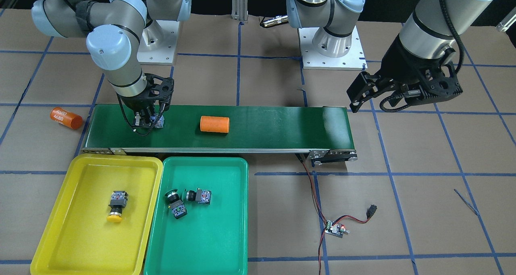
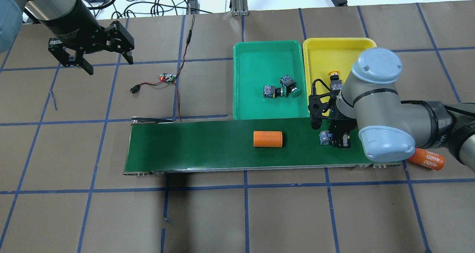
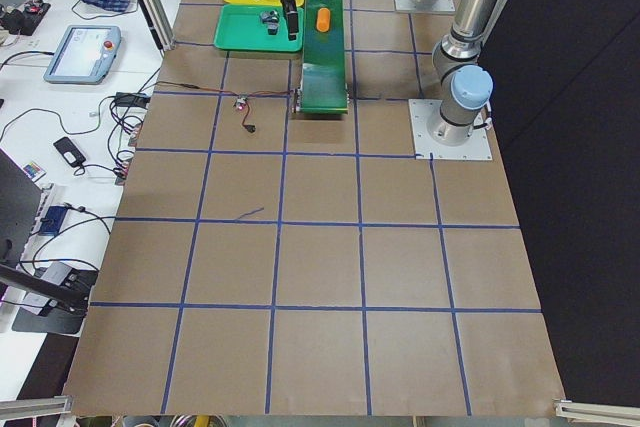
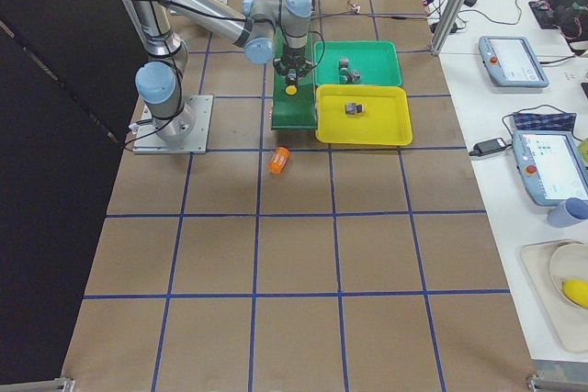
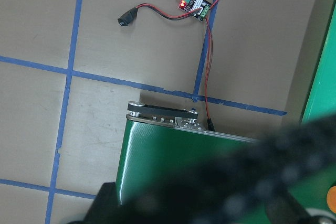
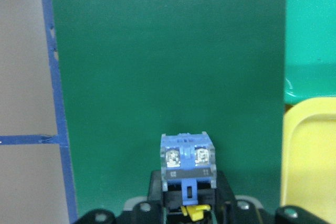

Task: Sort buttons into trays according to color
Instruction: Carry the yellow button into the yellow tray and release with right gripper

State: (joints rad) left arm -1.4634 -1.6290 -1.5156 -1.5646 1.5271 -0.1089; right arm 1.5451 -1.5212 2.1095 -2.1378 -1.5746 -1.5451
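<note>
Front-facing view, left to right.

Yellow tray (image 1: pixel 52 210): one yellow-capped button (image 1: pixel 117 205), on its side, cap toward the near edge.

Green tray (image 1: pixel 238 210), just beside the yellow tray: green-capped button A (image 1: pixel 176 204) and green-capped button B (image 1: pixel 198 195), both tipped over, close together near the tray's far left corner.

Conveyor belt (image 1: pixel 282 126), behind both trays: an orange cylinder (image 1: pixel 215 124) lies mid-belt. At the left end, the right gripper (image 1: pixel 147 123) has its fingers pinched on the fourth button (image 6: pixel 187 161).

Left gripper (image 2: pixel 109 64): fingers spread, nothing between them, above the table well past the belt's other end.

Hard to make out:
- Fourth button's cap is mostly hidden by the fingers; only a sliver of yellow shows in the right wrist view.
- Cannot tell whether it touches the belt.
- In the overhead view, the right arm covers part of the yellow tray.
- The left wrist view is half blocked by a dark blur.
</note>
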